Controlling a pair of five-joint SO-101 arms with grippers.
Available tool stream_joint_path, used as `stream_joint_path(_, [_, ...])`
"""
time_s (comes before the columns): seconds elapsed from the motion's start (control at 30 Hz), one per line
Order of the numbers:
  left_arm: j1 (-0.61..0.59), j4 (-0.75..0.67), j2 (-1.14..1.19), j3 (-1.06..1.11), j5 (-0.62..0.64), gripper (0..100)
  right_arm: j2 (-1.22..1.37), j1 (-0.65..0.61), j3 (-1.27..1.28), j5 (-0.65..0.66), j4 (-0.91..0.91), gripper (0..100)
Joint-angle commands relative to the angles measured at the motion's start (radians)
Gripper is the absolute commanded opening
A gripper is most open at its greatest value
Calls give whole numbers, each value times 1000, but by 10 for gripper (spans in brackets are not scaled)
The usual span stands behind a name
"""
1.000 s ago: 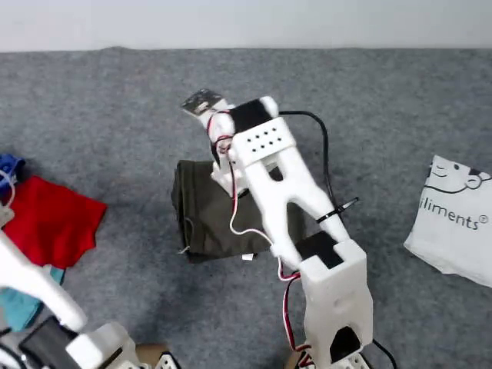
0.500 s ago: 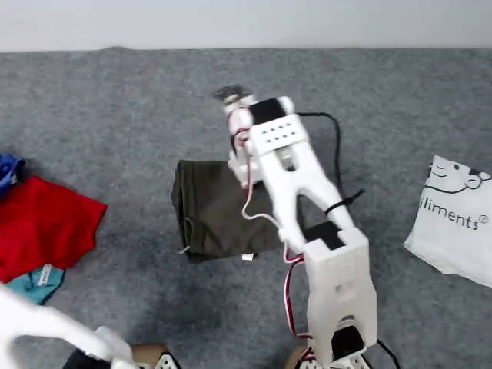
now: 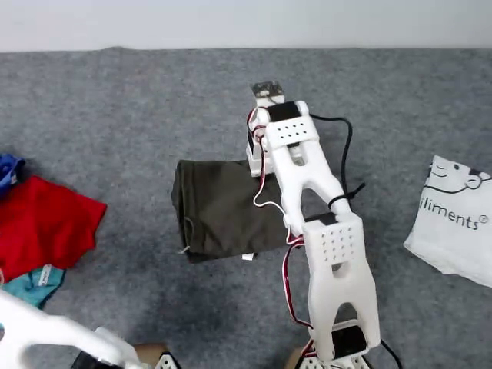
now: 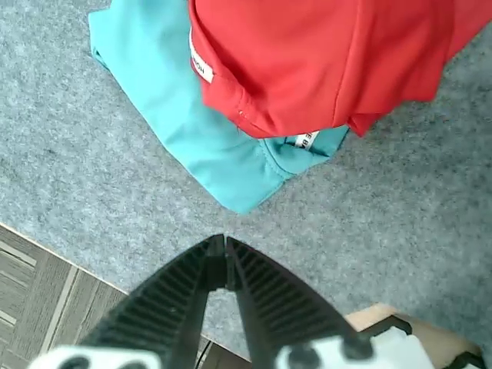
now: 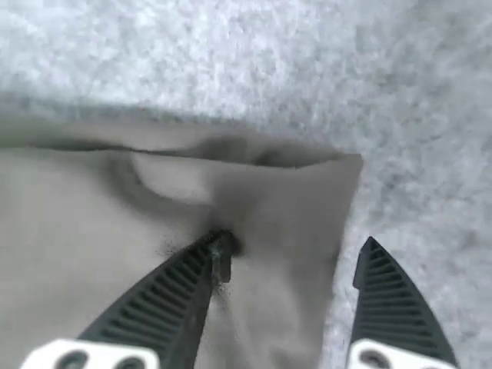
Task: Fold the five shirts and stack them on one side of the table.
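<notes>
Shirts: you have four in sight, an olive shirt (image 3: 219,207), a red shirt (image 3: 50,219), a teal shirt (image 3: 31,283) and a blue shirt (image 3: 6,171).
White printed piece (image 3: 457,223): one.
Arms: two, right arm (image 3: 307,188) and left arm (image 3: 38,330).

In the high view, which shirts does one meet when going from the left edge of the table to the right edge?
red shirt → dark olive shirt → white printed shirt

Right arm (image 3: 307,177) is overhanging olive shirt's (image 3: 219,207) right edge; bare mat (image 3: 131,131) is lying open between it and red shirt (image 3: 50,219).
</notes>
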Motion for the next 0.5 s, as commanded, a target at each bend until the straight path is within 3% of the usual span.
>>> stream_joint_path(0.0, [-3, 21, -23, -1, -12, 8, 44, 7, -81, -11, -1, 266])
stream_joint_path(0.13, [-3, 21, -28, -1, -11, 8, 99, 5, -121, -8, 4, 232])
stream_joint_path(0.3, [-5, 21, -28, -1, -11, 8, 107, 5, -133, 40, 4, 17])
stream_joint_path(0.47, [-2, 21, -25, -1, 55, 8, 101, 47, -178, 81, 108, 9])
